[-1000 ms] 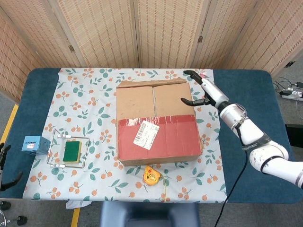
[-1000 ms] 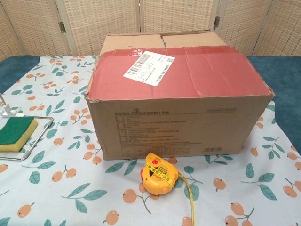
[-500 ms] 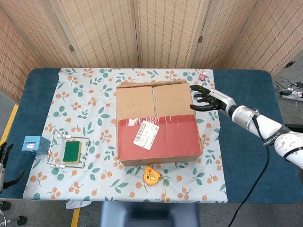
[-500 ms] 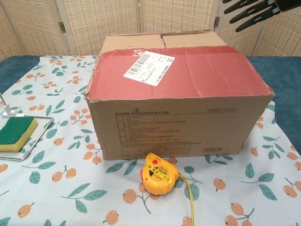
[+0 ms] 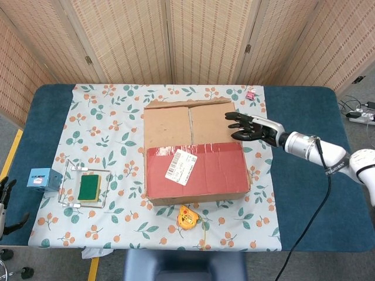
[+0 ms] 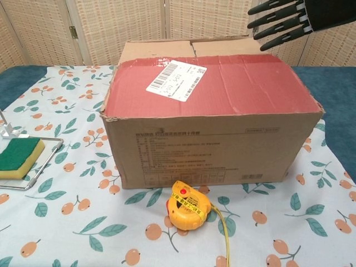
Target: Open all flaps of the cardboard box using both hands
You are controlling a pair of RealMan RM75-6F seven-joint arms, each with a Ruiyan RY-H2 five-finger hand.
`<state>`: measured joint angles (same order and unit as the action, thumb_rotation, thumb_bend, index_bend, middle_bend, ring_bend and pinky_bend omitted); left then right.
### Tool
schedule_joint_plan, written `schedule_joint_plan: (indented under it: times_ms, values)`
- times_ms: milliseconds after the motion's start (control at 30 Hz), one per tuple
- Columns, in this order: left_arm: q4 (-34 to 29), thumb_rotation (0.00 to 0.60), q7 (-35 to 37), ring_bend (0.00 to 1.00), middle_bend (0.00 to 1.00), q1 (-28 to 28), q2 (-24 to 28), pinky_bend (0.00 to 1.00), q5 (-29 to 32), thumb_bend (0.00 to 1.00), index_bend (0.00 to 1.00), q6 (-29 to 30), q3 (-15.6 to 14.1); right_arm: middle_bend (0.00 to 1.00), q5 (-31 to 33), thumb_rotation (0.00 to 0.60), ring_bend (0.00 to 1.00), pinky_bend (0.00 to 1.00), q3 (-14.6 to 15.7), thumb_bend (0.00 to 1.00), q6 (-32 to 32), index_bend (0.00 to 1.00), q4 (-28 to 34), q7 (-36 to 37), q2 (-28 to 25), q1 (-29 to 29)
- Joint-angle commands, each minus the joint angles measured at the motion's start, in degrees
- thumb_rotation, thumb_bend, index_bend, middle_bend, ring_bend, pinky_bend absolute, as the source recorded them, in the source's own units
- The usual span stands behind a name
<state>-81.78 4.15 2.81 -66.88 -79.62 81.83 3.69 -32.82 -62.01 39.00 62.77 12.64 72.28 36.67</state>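
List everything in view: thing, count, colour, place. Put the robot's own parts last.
cardboard box: one, brown with a red near flap and a white label, centre of the table, flaps shut
tape measure: one, yellow, on the cloth just in front of the box
sponge: one, green on yellow, in the wire rack
wire rack: one, silver, left of the box
small cube: one, light blue, left of the rack
small pink object: one, far edge of the cloth, too small to identify
tablecloth: one, white with fruit print, over the blue table
right hand: black, fingers spread, above the box's right edge
left hand: black, barely visible at the left frame edge
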Motion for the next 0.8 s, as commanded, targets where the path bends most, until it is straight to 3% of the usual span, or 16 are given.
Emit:
schedule_joint_plan:
  times_ms: [33,500,800]
  values:
    - [0.1,0.6,0.1,0.0,0.04,0.0,0.0,0.0,0.0,0.35,0.0,-0.1,0.0,0.0,1.1,0.46,0.07,0.15,1.1,0.34,0.2,0.0,-0.7,-1.0,0.4,0.6]
    - [0.3,0.6,-0.4,0.0,0.04,0.2,-0.2,0.0,0.1,0.35,0.0,-0.4,0.0,0.0,3.1,0.461,0.07,0.15,4.3,0.34,0.8,0.0,0.1,-3.1,-1.4,0.6]
    - [0.3,0.6,-1.5,0.0,0.04,0.3,-0.5,0.0,0.2,0.35,0.0,-0.1,0.0,0.0,4.5,0.459,0.07,0.15,4.6,0.34,2.6,0.0,5.4,-3.6,-5.0,-1.0]
